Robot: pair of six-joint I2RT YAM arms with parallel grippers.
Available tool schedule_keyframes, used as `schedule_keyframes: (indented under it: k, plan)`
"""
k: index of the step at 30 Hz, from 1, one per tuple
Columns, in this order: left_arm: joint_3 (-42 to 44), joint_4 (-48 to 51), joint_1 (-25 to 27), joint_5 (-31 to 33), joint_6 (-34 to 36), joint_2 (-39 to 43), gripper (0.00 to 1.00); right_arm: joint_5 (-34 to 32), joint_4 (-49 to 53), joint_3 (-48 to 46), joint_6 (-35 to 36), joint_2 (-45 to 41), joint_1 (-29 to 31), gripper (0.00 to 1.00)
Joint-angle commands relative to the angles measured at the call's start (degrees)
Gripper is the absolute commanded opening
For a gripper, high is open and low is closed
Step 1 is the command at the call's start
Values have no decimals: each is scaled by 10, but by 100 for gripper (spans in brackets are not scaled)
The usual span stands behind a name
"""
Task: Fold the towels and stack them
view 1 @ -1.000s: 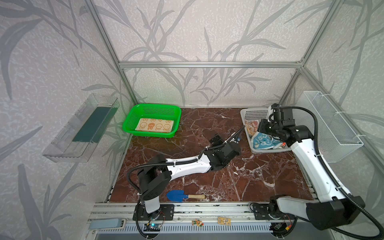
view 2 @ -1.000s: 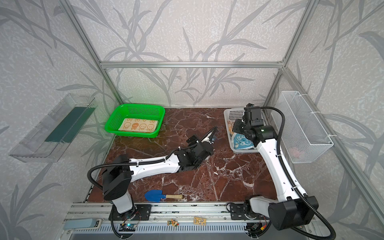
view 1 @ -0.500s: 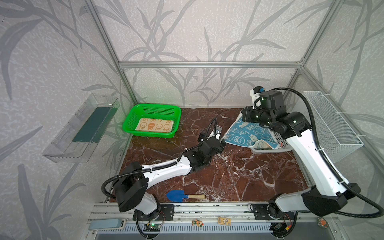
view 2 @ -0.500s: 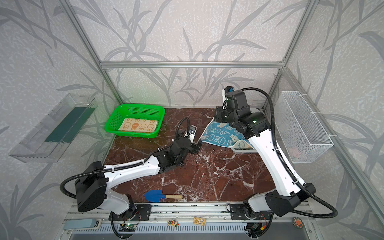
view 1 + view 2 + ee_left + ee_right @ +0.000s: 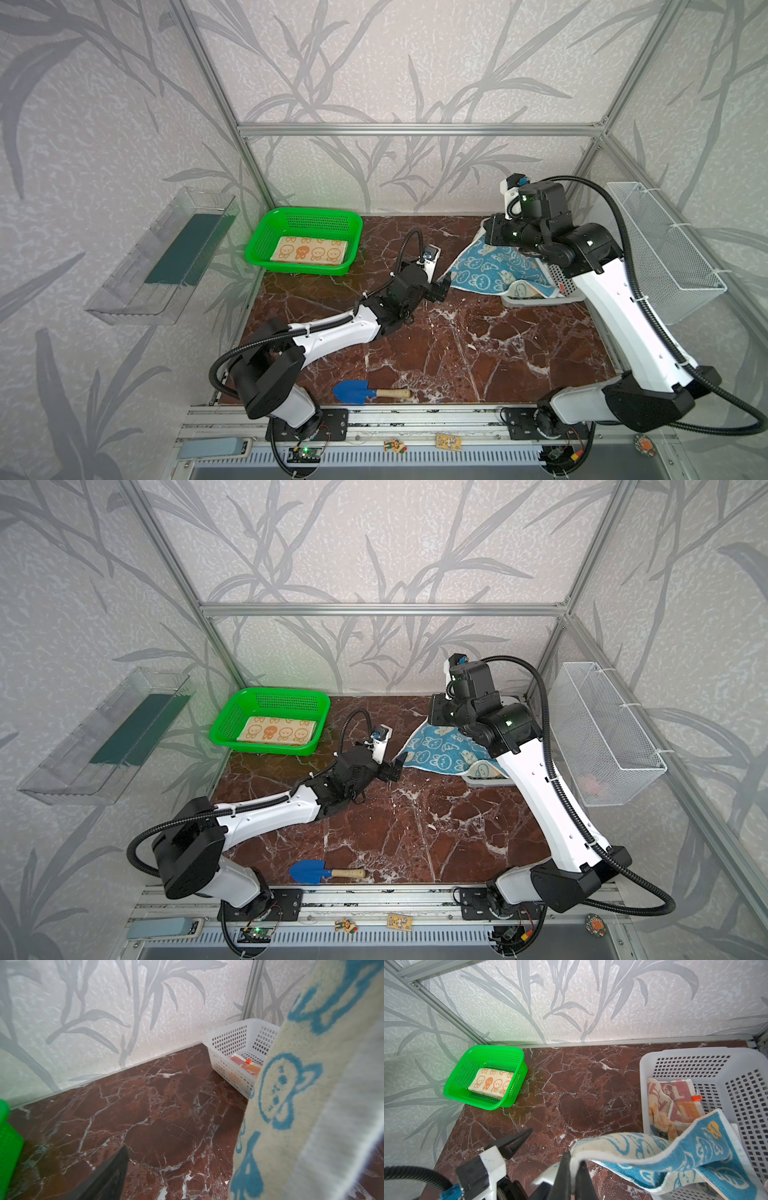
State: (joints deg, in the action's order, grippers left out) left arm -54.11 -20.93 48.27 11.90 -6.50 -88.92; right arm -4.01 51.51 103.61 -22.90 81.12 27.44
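Observation:
My right gripper [image 5: 574, 1157] is shut on one corner of the cream and blue bunny towel [image 5: 494, 270] and holds it up. The cloth hangs slanted from the white basket [image 5: 737, 1064] down toward the table. My left gripper [image 5: 442, 286] is open at the towel's low hanging corner. In the left wrist view one finger [image 5: 108, 1178] shows, and the towel [image 5: 291, 1105] hides the other side. The striped towel [image 5: 675, 1101] lies crumpled in the white basket. The orange bunny towel [image 5: 309, 251] lies folded in the green basket [image 5: 266, 232].
A blue toy shovel [image 5: 365, 392] lies near the table's front edge. A wire basket [image 5: 660, 249] hangs on the right wall and a clear tray [image 5: 166, 257] on the left wall. Bare marble lies between the two baskets.
My right gripper has risen out of the white basket, drawing the blue bunny towel up and leftward. My left gripper pulled back from the basket and now sits at the towel's hanging corner.

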Motion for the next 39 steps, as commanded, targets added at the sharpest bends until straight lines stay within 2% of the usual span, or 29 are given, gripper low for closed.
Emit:
schedule_keyframes:
  k: [1, 8, 14, 17, 22, 27, 32, 39]
  plan:
    - [-17, 27, -17, -66, -13, -10, 85, -6, -8, -4, 3, 1, 2, 0]
    - [10, 37, -22, -88, -15, 8, 52, -14, -9, -6, 12, 3, 0, 0]
    - [18, 27, -22, -111, -25, 13, 35, -9, -19, -20, 8, 7, 0, 0]
    - [19, 32, -22, -122, -29, 16, 29, -10, -21, -25, 11, 8, -1, 0]
    - [25, 43, -22, -133, -30, 31, 27, -5, -24, -33, 13, 9, -10, 0]
    - [19, 62, -22, -140, -30, 25, 16, 0, -30, -37, 11, 9, -13, 0]
    - [10, 81, -22, -152, -34, 14, 12, 1, -30, -36, 13, 11, -14, 0]
    - [-18, 154, -22, -136, -12, 35, 0, 9, -32, -34, 15, 11, -24, 0]
